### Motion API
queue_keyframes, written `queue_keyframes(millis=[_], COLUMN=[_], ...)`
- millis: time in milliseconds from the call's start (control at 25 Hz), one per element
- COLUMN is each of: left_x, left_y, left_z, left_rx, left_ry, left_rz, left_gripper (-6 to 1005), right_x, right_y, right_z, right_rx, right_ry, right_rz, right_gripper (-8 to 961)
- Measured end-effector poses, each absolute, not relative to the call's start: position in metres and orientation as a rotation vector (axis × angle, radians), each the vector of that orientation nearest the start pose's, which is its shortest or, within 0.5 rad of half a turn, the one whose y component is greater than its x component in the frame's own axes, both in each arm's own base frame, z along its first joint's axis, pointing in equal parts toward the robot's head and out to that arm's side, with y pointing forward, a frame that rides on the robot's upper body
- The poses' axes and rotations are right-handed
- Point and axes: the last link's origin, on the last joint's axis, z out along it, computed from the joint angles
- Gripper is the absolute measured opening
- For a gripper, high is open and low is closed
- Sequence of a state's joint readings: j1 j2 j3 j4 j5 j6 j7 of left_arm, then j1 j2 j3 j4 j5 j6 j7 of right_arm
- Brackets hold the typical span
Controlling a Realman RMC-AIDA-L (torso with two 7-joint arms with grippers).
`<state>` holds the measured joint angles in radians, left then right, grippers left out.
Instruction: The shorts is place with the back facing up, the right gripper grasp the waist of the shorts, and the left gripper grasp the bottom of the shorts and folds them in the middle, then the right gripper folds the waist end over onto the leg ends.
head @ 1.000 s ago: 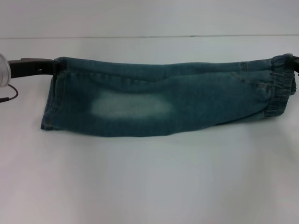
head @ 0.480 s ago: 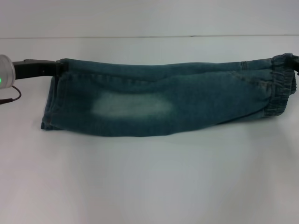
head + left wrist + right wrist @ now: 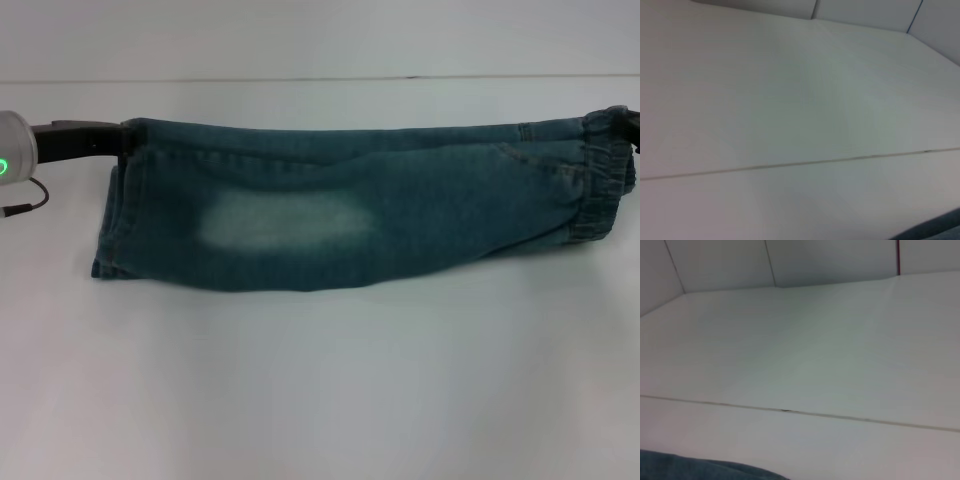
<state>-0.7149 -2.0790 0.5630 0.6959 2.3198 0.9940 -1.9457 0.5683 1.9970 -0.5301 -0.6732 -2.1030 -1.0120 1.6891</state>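
At the far left my left gripper (image 3: 112, 140) reaches in from the side, with its silver cuff (image 3: 14, 150) showing a green light and a thin cable (image 3: 25, 200) hanging under it. Its fingers are pressed on the upper corner of the leg ends (image 3: 115, 205), so it is pinching the shorts (image 3: 350, 205) there. The shorts are folded in the middle into one long band. The band stretches across the white table (image 3: 320, 390) from left to right, with its upper edge pulled straight and a pale patch (image 3: 285, 222) on the left half. At the far right the gathered waist (image 3: 600, 185) meets my right gripper (image 3: 630, 122), of which only a small black part is visible at the edge; I cannot tell if it is spread or closed. My two wrist views show mostly the bare table and only a little denim at one edge.
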Motion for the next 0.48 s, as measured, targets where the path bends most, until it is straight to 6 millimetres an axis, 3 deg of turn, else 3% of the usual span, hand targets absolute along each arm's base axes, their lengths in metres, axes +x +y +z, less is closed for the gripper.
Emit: queue_keyframes(millis=[480], left_x=[-0.277], left_y=[0.431], left_z=[0.018], left_rx=[-2.123], left_ry=[-1.102], left_rz=[-0.334], left_gripper=[-2], right_x=[0.332], right_y=[0.407], right_z=[0.074], right_rx=[-2.025], right_ry=[0.994], right_rz=[0.388], right_gripper=[95])
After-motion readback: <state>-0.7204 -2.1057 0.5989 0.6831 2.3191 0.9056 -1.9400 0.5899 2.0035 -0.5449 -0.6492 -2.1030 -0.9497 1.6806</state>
